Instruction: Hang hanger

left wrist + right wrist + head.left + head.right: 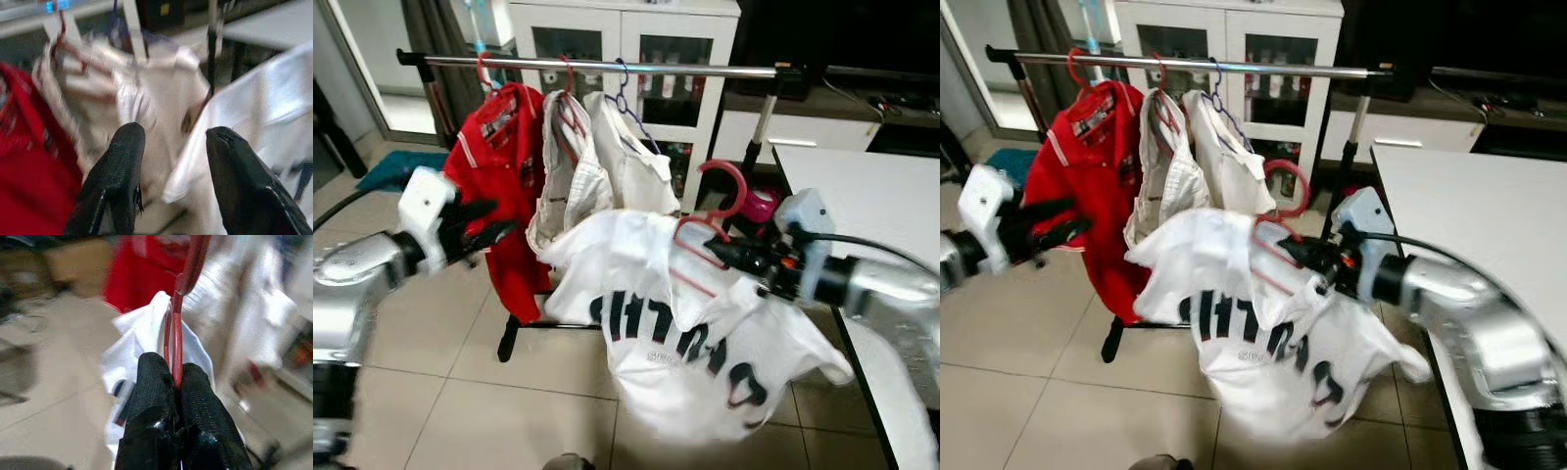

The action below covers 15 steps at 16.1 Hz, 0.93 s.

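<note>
two end effectors: right (177,382) clamped on red hanger (720,211), left (171,147) apart; shirt lettering unreadable

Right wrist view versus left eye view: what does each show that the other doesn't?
Right wrist view: the right end effector shut on the red hanger, the wire pinched between its fingers.

Left eye view: the rail, three garments hanging on it, the open left end effector beside the red shirt, and the white table.

Both: the red hanger carrying the white printed T-shirt.
</note>
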Motion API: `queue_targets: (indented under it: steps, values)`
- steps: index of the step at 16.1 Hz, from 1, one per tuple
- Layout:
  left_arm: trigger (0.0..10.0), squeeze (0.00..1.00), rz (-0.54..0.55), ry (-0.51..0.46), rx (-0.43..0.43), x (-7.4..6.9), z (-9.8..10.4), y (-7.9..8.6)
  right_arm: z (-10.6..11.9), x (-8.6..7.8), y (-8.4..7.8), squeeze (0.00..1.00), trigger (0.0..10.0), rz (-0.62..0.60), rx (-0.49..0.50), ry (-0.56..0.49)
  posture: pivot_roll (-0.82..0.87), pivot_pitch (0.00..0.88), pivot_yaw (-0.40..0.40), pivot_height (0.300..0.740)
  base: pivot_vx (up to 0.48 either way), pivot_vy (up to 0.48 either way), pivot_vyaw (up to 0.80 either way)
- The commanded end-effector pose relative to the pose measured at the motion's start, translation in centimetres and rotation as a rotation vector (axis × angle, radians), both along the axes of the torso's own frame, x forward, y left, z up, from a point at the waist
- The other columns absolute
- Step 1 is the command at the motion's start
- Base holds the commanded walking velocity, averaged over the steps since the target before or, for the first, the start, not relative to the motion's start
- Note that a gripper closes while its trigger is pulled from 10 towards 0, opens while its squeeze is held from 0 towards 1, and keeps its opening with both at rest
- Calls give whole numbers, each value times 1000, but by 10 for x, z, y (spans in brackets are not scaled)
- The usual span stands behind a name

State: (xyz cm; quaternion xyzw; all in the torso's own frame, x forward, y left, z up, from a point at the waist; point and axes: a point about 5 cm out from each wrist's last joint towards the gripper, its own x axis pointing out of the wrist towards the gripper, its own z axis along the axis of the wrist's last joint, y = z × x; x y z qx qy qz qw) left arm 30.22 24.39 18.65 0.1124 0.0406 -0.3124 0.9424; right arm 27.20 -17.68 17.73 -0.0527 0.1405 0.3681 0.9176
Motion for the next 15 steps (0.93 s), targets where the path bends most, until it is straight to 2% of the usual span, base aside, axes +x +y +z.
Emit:
queue_targets:
  steps: [1,2,3,4,5,6,7,8,9,11,13,15]
  values:
    - [10000,0,-3,6,-22,-2,-2,-4,-5,1,-7,0,10000,-73,-20,20,-10,0,28,740,0,0,0]
    - [10000,0,0,24,-42,-5,-10,-10,-11,-3,-6,0,10000,-100,-10,53,-14,0,36,740,0,0,0]
    - [10000,0,31,54,-34,-7,-20,-12,-24,-5,-10,0,10000,-145,-176,56,-26,0,43,740,0,0,0]
    - [10000,0,47,62,-30,-7,-24,-14,-23,-8,0,0,10000,-137,2,62,-25,0,42,740,0,0,0]
    - [10000,0,49,43,-52,-8,-22,-19,-31,-7,-1,0,10000,-214,-34,58,-16,0,37,740,0,0,0]
    - [10000,0,54,29,-64,-9,-20,-22,-37,-6,-6,0,10000,-269,-148,34,-16,0,37,740,0,0,0]
    - [10000,0,83,26,-71,-9,-22,-25,-46,-2,-13,0,10000,-390,-218,7,-11,0,38,740,0,0,0]
    - [10000,0,137,-8,-64,-10,-25,-33,-51,1,-14,0,10000,-558,-75,-22,2,0,32,740,0,0,0]
    - [10000,0,156,-12,-62,-12,-27,-36,-53,1,-14,0,10000,-617,-37,-35,2,0,32,740,0,0,0]
    - [10000,0,235,-50,-86,-16,-29,-45,-55,0,-8,0,10000,-708,0,-66,17,0,36,740,0,0,0]
    - [10000,0,275,-48,-136,-18,-30,-52,-53,4,-1,0,10000,-730,-14,-99,25,0,42,740,156,0,0]
    - [10000,0,301,-47,-136,-20,-32,-56,-48,10,3,0,10000,-753,18,-160,28,0,43,740,347,0,0]
